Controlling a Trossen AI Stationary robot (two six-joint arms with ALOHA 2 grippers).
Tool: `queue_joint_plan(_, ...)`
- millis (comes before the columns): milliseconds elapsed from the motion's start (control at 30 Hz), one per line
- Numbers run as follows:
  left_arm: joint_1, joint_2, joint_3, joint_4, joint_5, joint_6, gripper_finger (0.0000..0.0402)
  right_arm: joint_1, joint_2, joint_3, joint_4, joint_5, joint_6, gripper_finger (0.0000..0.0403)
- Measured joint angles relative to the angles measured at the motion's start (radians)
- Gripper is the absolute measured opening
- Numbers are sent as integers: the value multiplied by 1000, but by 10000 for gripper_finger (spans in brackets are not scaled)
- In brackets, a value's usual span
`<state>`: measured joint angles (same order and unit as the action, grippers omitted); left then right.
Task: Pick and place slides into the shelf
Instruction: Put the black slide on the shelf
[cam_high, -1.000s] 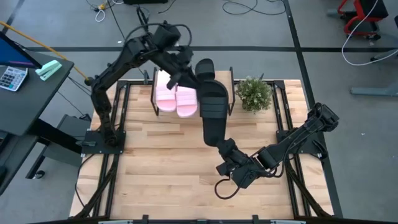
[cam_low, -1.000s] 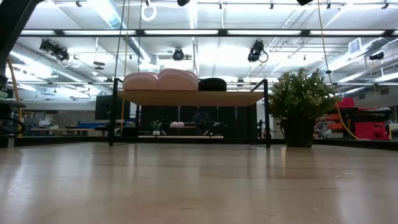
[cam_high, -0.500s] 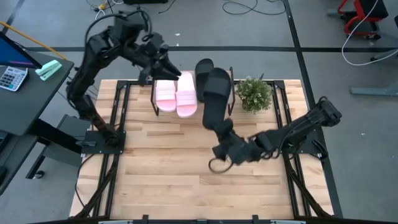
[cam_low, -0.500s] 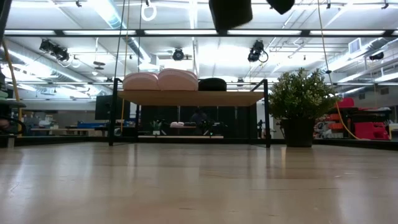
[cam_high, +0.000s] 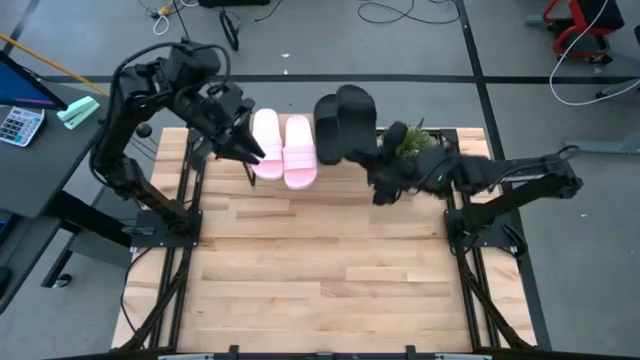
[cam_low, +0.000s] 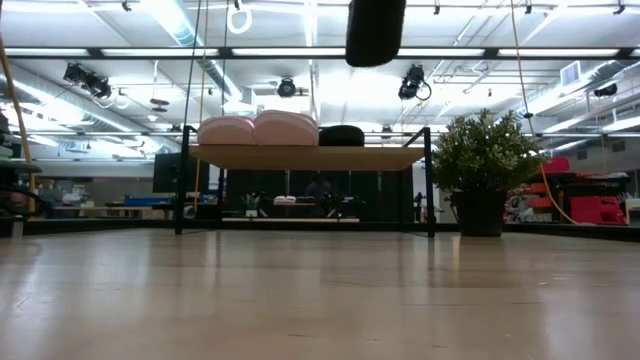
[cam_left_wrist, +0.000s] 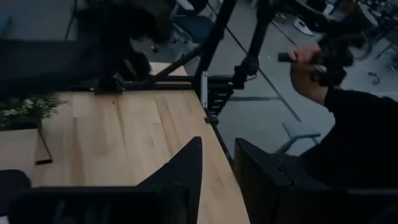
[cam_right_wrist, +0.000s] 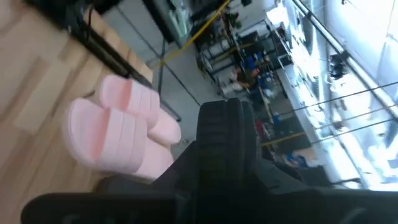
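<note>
Right gripper (cam_high: 375, 168) above shelf (cam_low: 310, 156), fingers pinching black slide (cam_high: 352, 118), held in air over shelf's free end near plant (cam_high: 412, 143). Pink pair (cam_high: 283, 148) lies side by side on shelf; other black slide (cam_low: 342, 135) just beside it. Left gripper (cam_high: 248, 150) beside pink pair, fingers narrowly apart, holding nothing. Person's hand (cam_left_wrist: 303, 59) seen beyond table.
</note>
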<state>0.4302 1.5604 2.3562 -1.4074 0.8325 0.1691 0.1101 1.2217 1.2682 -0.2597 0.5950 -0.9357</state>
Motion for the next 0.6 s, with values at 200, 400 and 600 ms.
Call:
queue_joint_plan(200, -79, 0, 0, -4, -51, 0, 100, -159, -54, 0, -124, -123, 78, 69)
queue_joint_plan(400, -150, 1, 0, -5, -122, -5, 94, -288, -28, 0, -191, -238, 82, 69)
queue_joint_plan(600, -210, 1, 0, -12, -126, -54, 95, -416, 22, 0, -221, -329, -2, 69)
